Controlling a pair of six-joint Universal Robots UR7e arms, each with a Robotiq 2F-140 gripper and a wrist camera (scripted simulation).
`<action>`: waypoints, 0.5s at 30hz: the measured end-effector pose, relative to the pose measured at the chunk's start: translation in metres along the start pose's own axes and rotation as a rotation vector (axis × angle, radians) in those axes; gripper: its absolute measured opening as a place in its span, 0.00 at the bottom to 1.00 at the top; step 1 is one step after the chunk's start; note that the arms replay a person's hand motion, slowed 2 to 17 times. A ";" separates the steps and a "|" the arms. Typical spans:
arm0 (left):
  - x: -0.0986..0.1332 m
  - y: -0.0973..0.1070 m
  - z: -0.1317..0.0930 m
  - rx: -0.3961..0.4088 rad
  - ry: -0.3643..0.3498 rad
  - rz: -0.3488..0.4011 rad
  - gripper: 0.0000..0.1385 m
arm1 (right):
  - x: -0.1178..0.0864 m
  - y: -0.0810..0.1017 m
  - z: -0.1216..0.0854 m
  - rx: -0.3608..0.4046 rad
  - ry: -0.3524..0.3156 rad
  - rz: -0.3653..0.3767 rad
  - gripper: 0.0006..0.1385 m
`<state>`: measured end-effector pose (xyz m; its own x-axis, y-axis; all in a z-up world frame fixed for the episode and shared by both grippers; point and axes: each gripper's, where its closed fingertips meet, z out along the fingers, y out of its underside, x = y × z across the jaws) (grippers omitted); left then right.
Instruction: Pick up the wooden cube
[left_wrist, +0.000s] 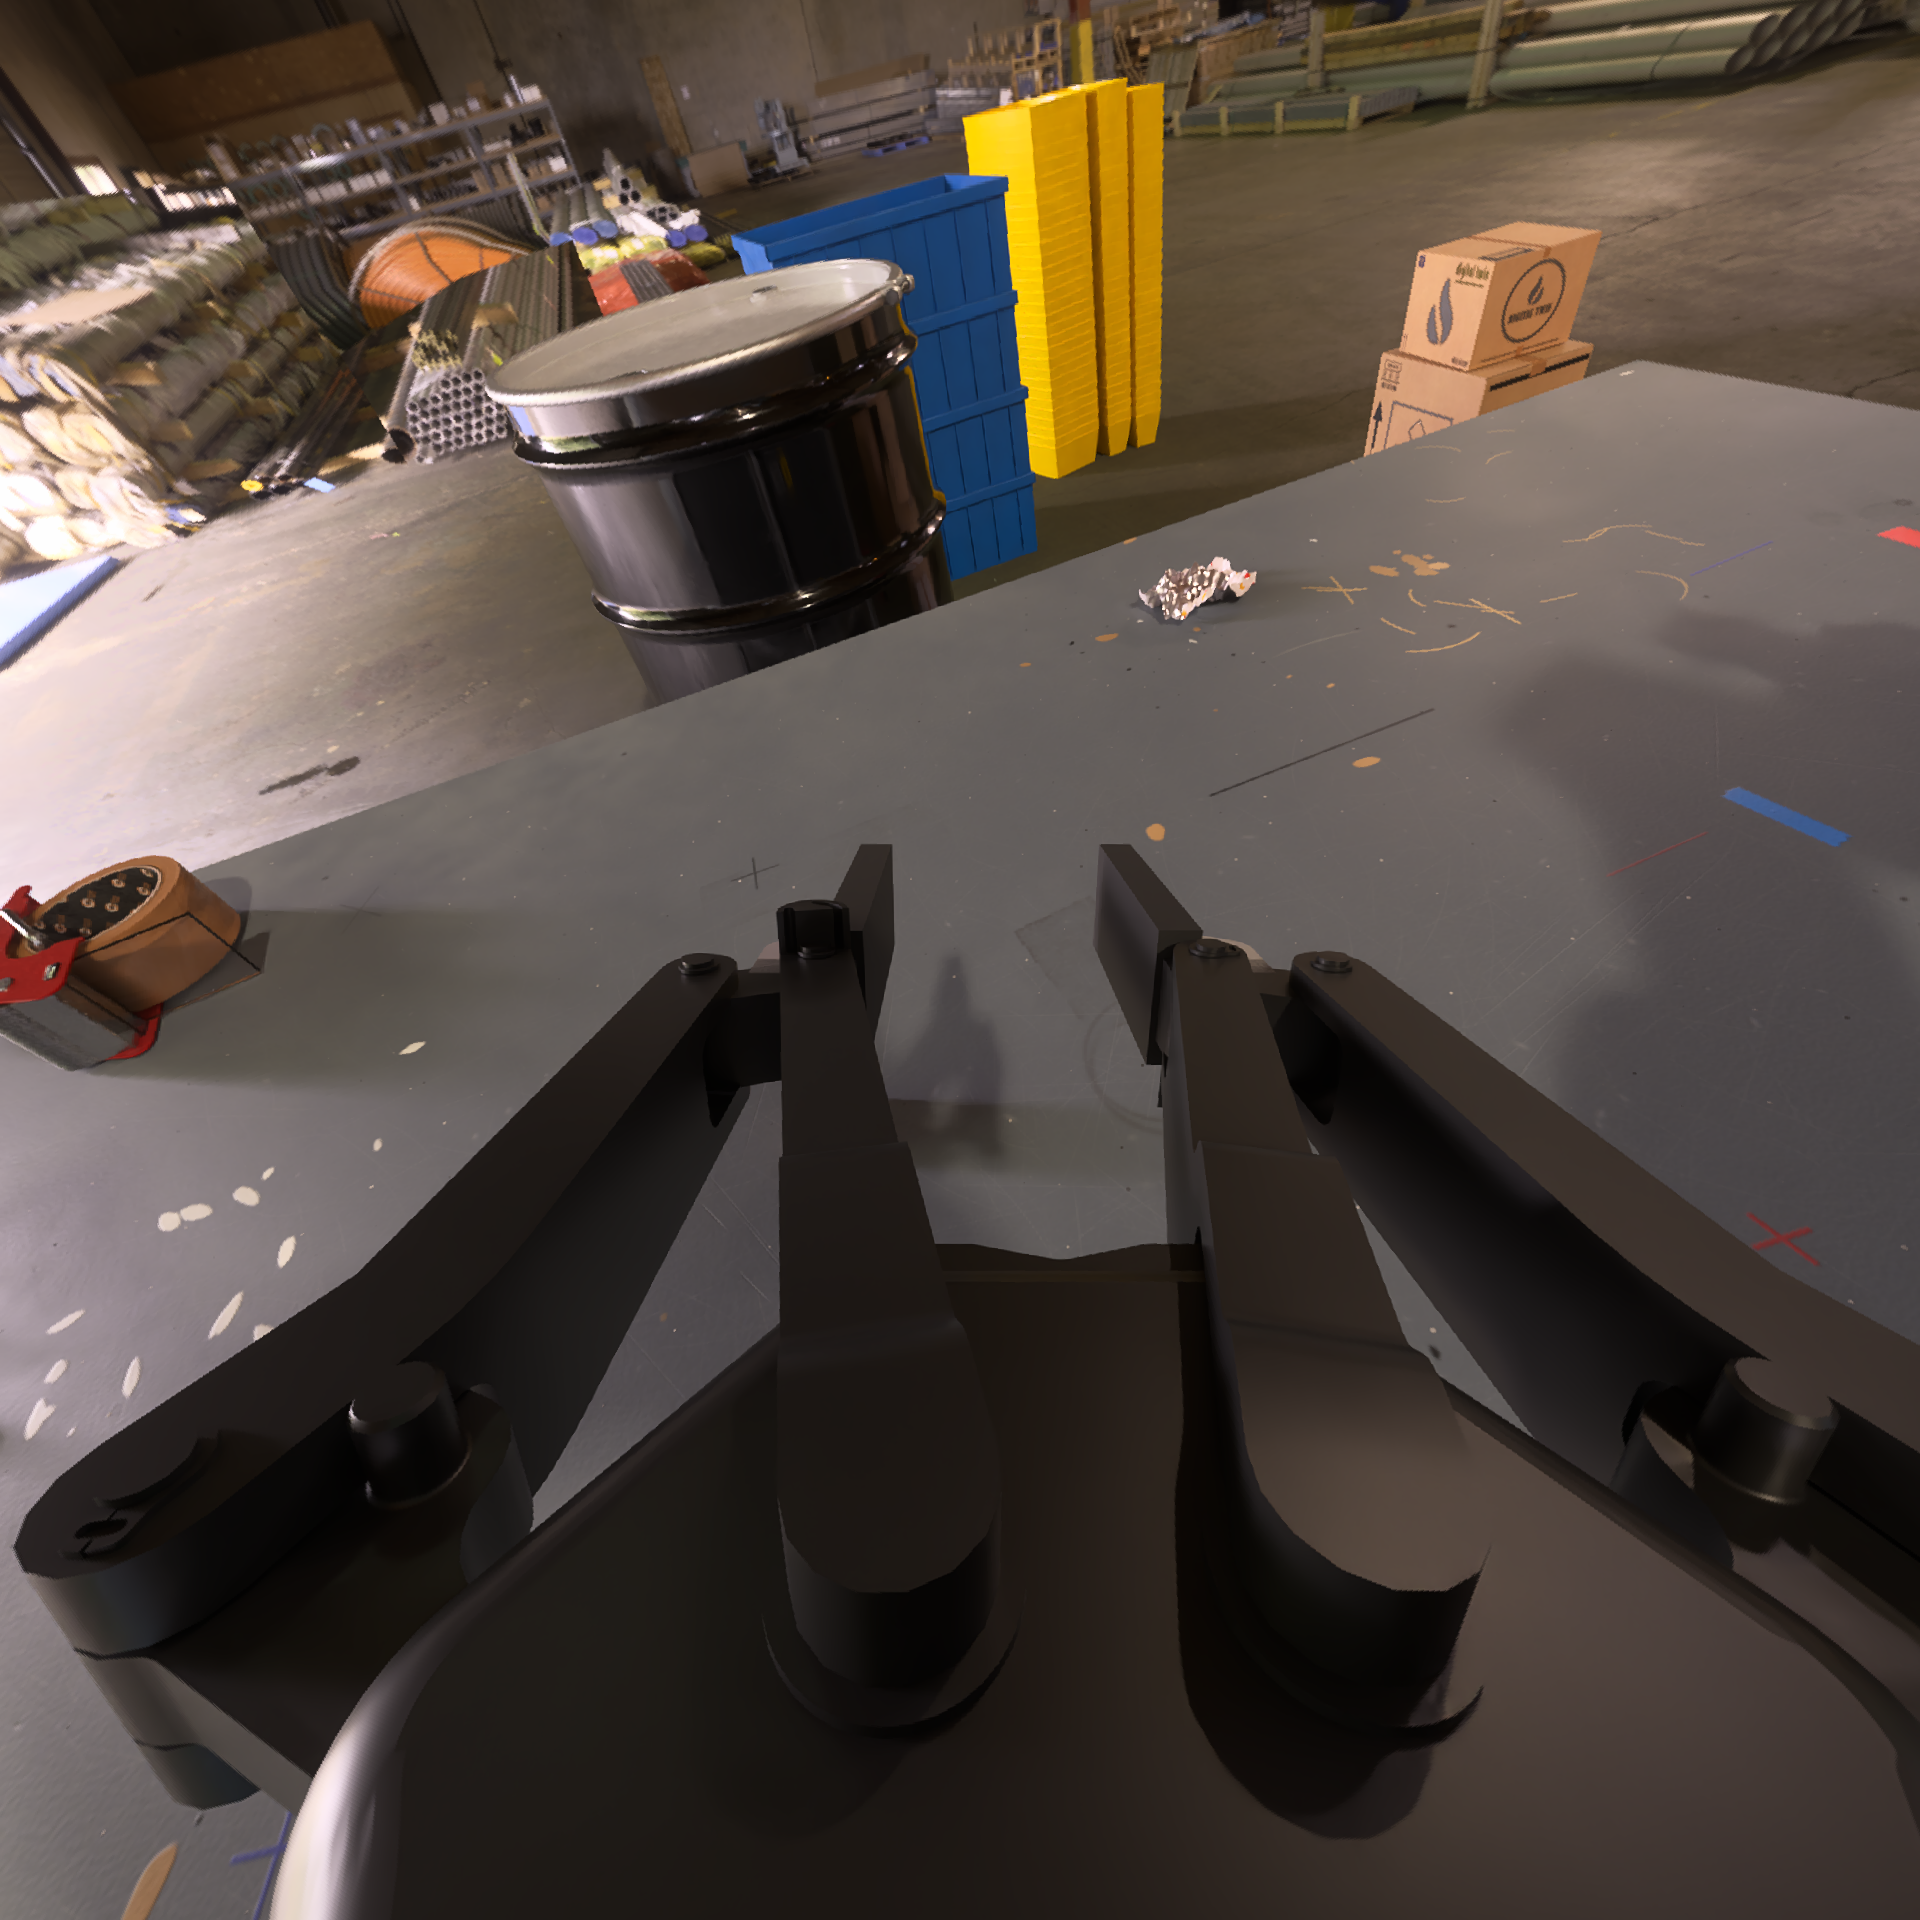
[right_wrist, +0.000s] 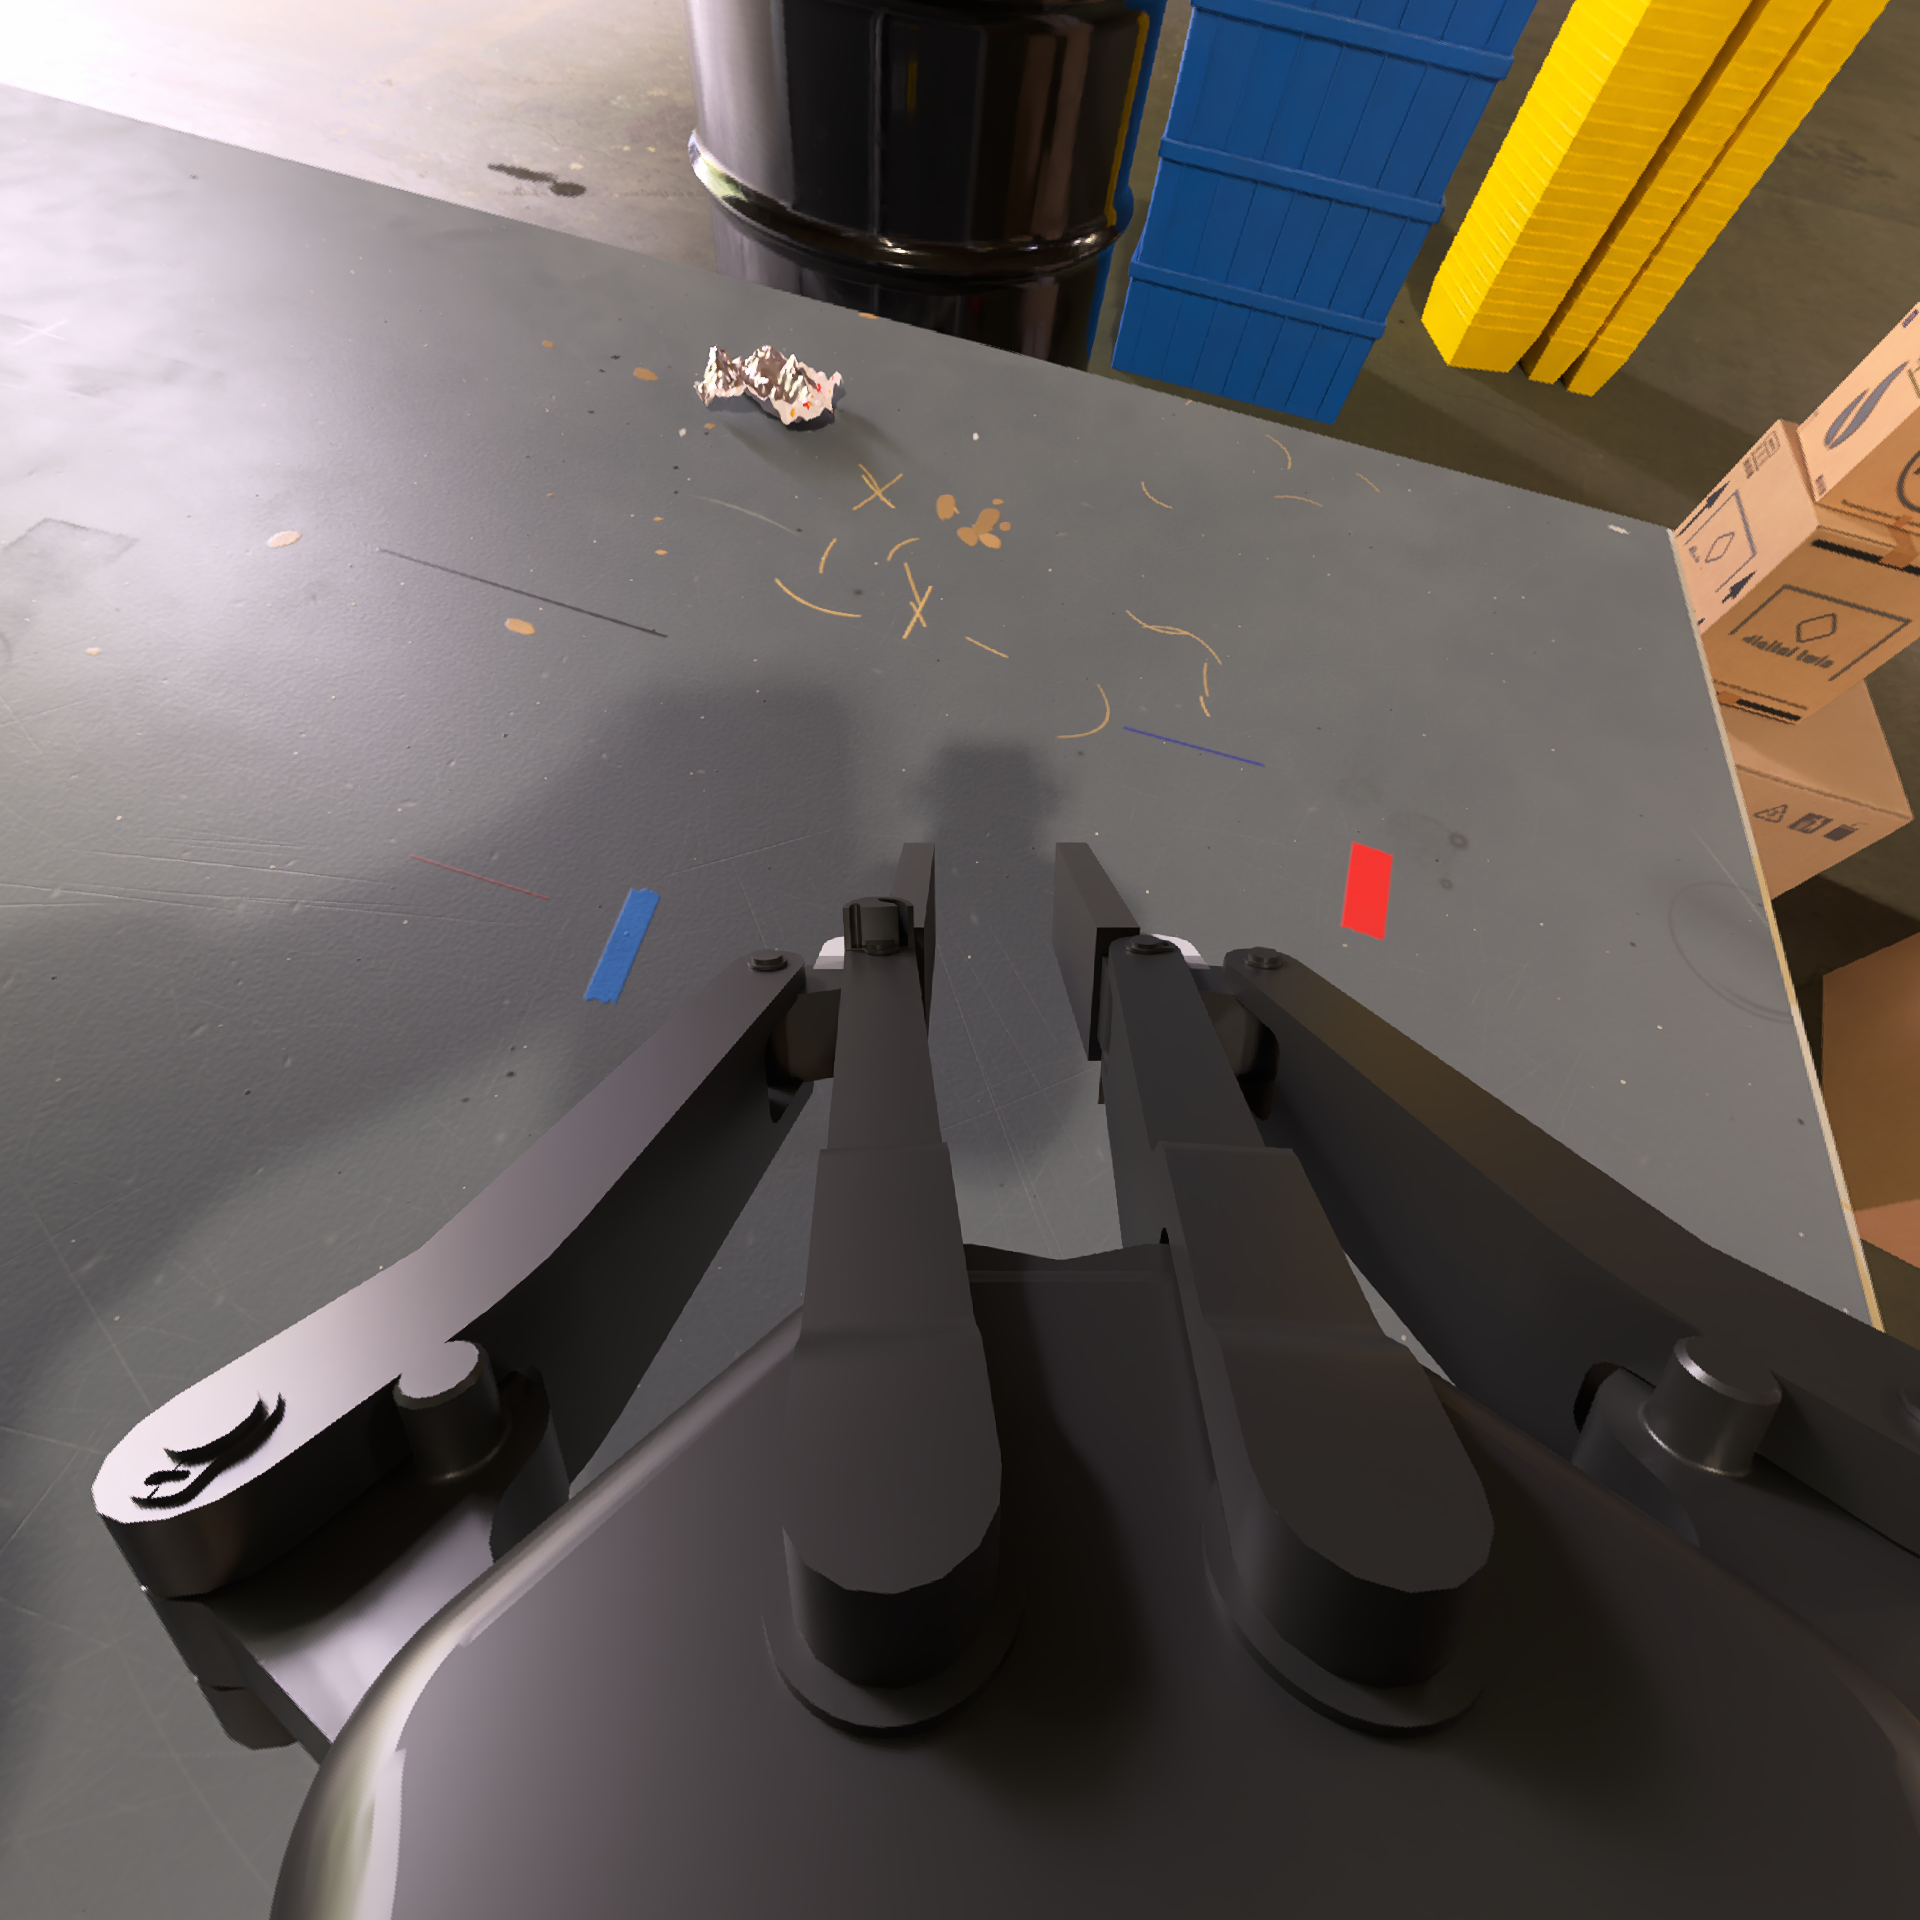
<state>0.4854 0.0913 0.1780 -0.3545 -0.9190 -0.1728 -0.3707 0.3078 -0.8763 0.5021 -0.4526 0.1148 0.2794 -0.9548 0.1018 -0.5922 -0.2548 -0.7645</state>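
Observation:
No wooden cube shows in either view. My left gripper (left_wrist: 995, 862) hangs low over the grey table (left_wrist: 1403, 987); its jaws stand partly apart with nothing between them. My right gripper (right_wrist: 994, 857) is over the same table (right_wrist: 312, 727); its jaws stand a narrower gap apart, also empty. Only bare tabletop and the fingers' shadows lie ahead of each gripper.
A tape dispenser (left_wrist: 125, 945) sits at the table's left edge. A crumpled foil ball (left_wrist: 1195, 590) (right_wrist: 769, 387) lies near the far edge. Beyond the table stand a black drum (left_wrist: 727, 468), blue crates (left_wrist: 956, 343), yellow stacks (left_wrist: 1081, 270) and cardboard boxes (right_wrist: 1808, 623).

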 end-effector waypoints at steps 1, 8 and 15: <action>-0.001 0.001 0.001 -0.005 0.003 -0.002 0.38 | 0.000 0.000 0.000 0.002 -0.001 0.000 0.22; -0.014 0.007 0.013 -0.064 0.041 -0.048 0.41 | -0.004 -0.007 -0.004 0.034 -0.008 0.005 0.22; -0.031 0.016 0.028 -0.117 0.070 -0.112 0.41 | -0.006 -0.011 -0.009 0.053 -0.007 0.001 0.22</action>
<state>0.5143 0.1176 0.1562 -0.3629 -0.9309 -0.0416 -0.5075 0.2348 -0.8290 0.5004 -0.4454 0.1280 0.2838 -0.9540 0.0965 -0.5516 -0.2448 -0.7974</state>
